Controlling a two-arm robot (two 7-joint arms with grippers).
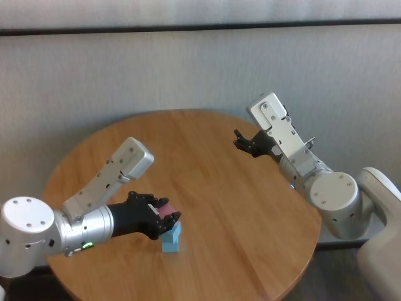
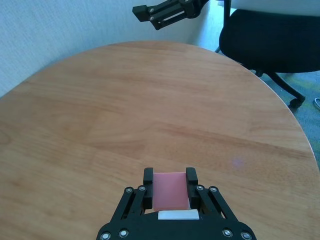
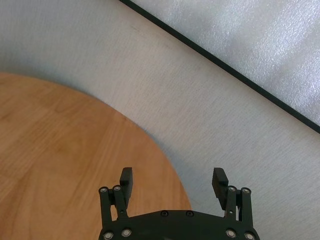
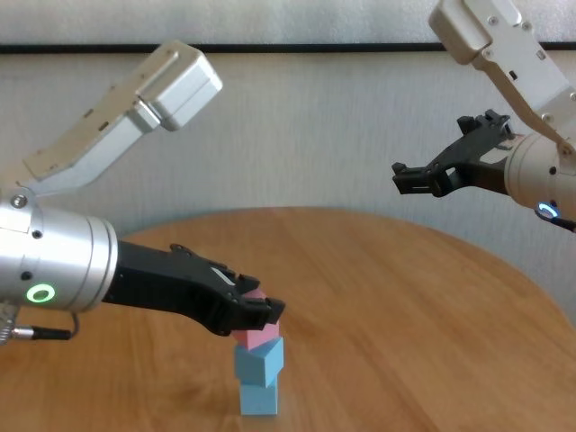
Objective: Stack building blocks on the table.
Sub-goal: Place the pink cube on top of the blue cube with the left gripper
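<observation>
Pink block [image 4: 259,337] tops two stacked light-blue blocks [image 4: 259,380], left gripper [image 4: 261,313] clamping it.

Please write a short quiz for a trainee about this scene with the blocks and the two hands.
1. True or false: the left hand is shut on the pink block.
2. How many light blue blocks stand under the pink block? A) none B) one C) two
3. Where is the right hand, and is it holding anything?

Key:
1. True.
2. C: two, one on the other, on the table.
3. It hovers open above the far right part of the table, holding nothing.
</observation>
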